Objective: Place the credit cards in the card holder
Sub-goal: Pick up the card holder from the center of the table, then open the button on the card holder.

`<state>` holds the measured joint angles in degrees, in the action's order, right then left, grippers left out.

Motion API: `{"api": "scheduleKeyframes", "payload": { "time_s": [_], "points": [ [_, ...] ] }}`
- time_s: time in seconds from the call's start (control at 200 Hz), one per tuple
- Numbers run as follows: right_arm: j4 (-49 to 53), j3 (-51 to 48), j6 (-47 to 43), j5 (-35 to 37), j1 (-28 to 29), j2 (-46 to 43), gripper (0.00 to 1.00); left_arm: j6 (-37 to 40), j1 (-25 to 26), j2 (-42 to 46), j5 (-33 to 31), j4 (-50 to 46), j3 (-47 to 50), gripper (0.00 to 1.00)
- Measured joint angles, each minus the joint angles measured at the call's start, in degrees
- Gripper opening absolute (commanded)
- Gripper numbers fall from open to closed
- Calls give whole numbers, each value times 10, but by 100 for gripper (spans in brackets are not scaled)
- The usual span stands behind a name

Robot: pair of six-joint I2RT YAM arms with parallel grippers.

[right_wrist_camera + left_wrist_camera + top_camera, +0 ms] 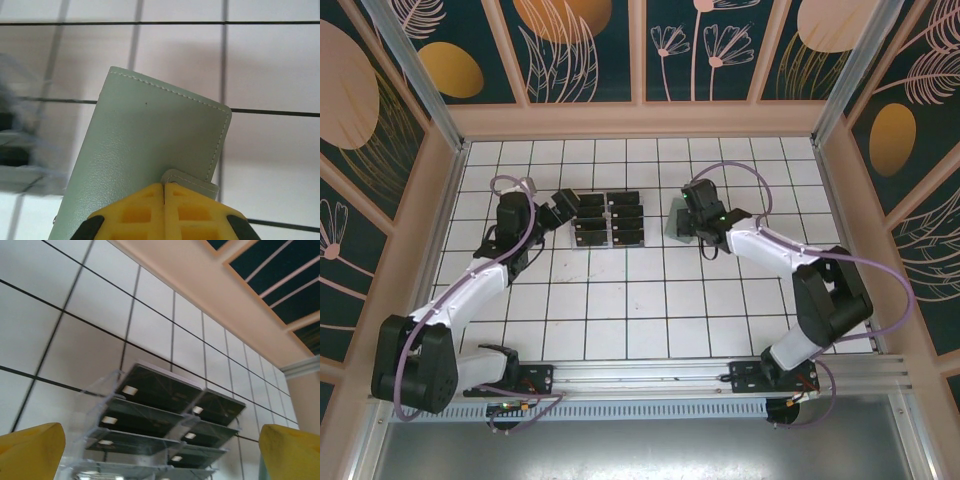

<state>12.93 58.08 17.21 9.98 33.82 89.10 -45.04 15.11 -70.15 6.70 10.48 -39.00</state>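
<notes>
Several black credit cards (610,220) with pale marks lie in two columns in a clear slotted rack (578,243). My left gripper (556,210) hovers at the rack's left side, open. In the left wrist view the credit cards (160,387) sit between and beyond its wide-apart yellow fingertips (30,450), and nothing is held. The grey-green card holder (676,224) stands tilted off the tiles to the right of the rack. My right gripper (694,222) is shut on its right edge. In the right wrist view the yellow fingers (140,210) of my right gripper (164,187) pinch the card holder (150,135) at its small stitched tab.
The white tiled floor (650,300) has dark patterned walls (640,120) on three sides. The clear rack (95,390) stands a tile left of the card holder. Bare tiles stretch between the arms and the near rail (650,375).
</notes>
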Motion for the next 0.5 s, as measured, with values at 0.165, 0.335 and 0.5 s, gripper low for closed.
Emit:
{"api": "scheduleKeyframes", "payload": {
  "time_s": [0.165,0.335,0.5],
  "points": [
    [0,0,34,-21,64,-20,0,-21,47,4,4,11,5,99],
    [-1,0,64,-32,123,-22,0,-45,90,3,4,38,7,99],
    [-3,3,86,-37,156,-22,0,-65,118,-14,4,68,8,99]
  ]
}}
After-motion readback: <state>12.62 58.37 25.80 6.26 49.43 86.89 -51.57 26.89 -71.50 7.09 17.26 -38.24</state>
